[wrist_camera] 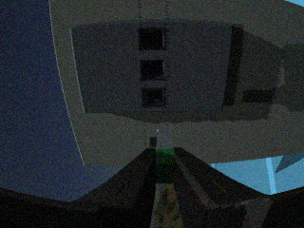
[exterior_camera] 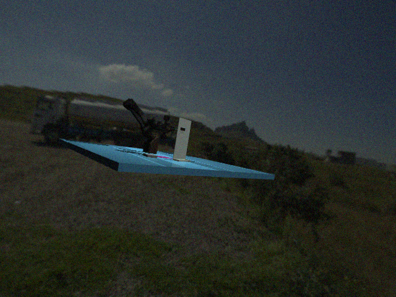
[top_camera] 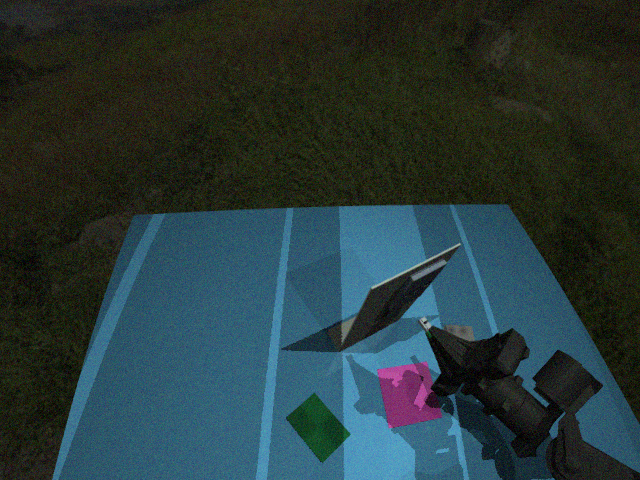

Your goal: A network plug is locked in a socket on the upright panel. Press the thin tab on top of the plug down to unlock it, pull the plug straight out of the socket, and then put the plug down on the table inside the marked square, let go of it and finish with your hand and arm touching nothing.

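The plug (top_camera: 422,324) (wrist_camera: 165,161) is out of the socket. It has a pale front end and a green part. My gripper (top_camera: 430,333) (wrist_camera: 163,156) is shut on it, with the pale end pointing toward the upright panel (top_camera: 382,303) (exterior_camera: 182,143) (wrist_camera: 111,138). A grey block (wrist_camera: 104,71) on the panel has three dark openings, the lowest one (wrist_camera: 153,97) above the plug in the wrist view. A gap shows between plug and panel in the top view. A magenta square (top_camera: 403,413) lies on the table, partly under the arm's shadow. The thin tab is too dark to make out.
A green patch (top_camera: 317,427) lies left of the magenta square on the blue table (top_camera: 206,335) (exterior_camera: 192,172). A small pale piece (top_camera: 460,331) shows just behind the gripper. The dark arm (top_camera: 516,403) (exterior_camera: 150,135) reaches in from the right in the top view.
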Controlling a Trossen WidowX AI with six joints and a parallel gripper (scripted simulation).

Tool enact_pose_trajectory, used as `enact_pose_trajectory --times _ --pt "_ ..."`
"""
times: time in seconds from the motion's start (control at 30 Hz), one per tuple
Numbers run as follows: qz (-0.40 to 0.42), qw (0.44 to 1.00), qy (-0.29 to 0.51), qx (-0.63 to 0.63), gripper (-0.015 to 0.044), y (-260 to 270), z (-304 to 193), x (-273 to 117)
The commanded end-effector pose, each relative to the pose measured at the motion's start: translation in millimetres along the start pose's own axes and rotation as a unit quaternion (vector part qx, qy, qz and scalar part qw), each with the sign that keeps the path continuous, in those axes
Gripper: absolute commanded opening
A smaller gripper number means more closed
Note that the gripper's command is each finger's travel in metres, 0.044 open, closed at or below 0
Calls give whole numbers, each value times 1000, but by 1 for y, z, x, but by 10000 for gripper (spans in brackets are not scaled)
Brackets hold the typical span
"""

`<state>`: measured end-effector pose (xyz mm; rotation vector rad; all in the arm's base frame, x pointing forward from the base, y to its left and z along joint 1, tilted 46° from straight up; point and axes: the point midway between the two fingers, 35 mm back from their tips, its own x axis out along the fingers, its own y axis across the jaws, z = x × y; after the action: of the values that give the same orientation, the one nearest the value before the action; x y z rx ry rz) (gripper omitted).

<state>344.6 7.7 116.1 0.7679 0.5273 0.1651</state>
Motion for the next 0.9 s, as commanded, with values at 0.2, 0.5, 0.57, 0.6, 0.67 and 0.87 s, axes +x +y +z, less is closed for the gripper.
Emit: enact_pose_trajectory --times 0.2,0.5,0.57,0.6,0.67,0.87 --pt "2 1000 0 -3 0 1 -1 -5" --pt "2 1000 0 -3 0 1 -3 -9" --pt "2 1000 0 -3 0 1 -3 -10" --pt "0 1000 0 0 0 0 -3 -8" --pt "0 1000 0 0 0 4 -3 -9" --pt "0 1000 1 -1 0 22 -3 -14"
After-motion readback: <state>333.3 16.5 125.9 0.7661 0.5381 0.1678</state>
